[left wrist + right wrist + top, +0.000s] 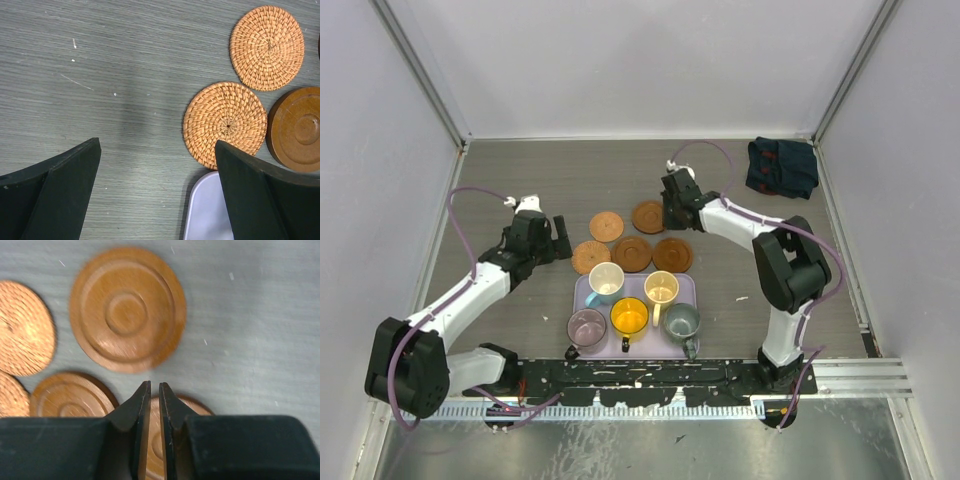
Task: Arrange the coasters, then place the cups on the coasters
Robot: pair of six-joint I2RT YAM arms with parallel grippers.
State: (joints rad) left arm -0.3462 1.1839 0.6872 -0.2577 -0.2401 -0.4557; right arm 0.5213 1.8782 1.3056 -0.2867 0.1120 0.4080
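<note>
Five coasters lie in a cluster behind the tray: two woven ones point(607, 226) point(591, 257) and three wooden ones point(648, 216) point(632, 253) point(672, 254). Five cups stand on the lavender tray point(582, 296): white-and-blue point(606, 281), cream point(661, 288), purple point(586, 326), orange point(629, 316) and grey-green point(682, 322). My left gripper point(157, 145) hangs open over bare table, left of a woven coaster point(225, 125). My right gripper point(154, 384) is shut with nothing in it, low over a wooden coaster point(155, 440), with another wooden coaster point(127, 310) just ahead.
A dark folded cloth point(782, 166) lies at the back right corner. White walls close the table on three sides. In the left wrist view, the tray's corner point(210, 210) sits just inside my right finger point(260, 195).
</note>
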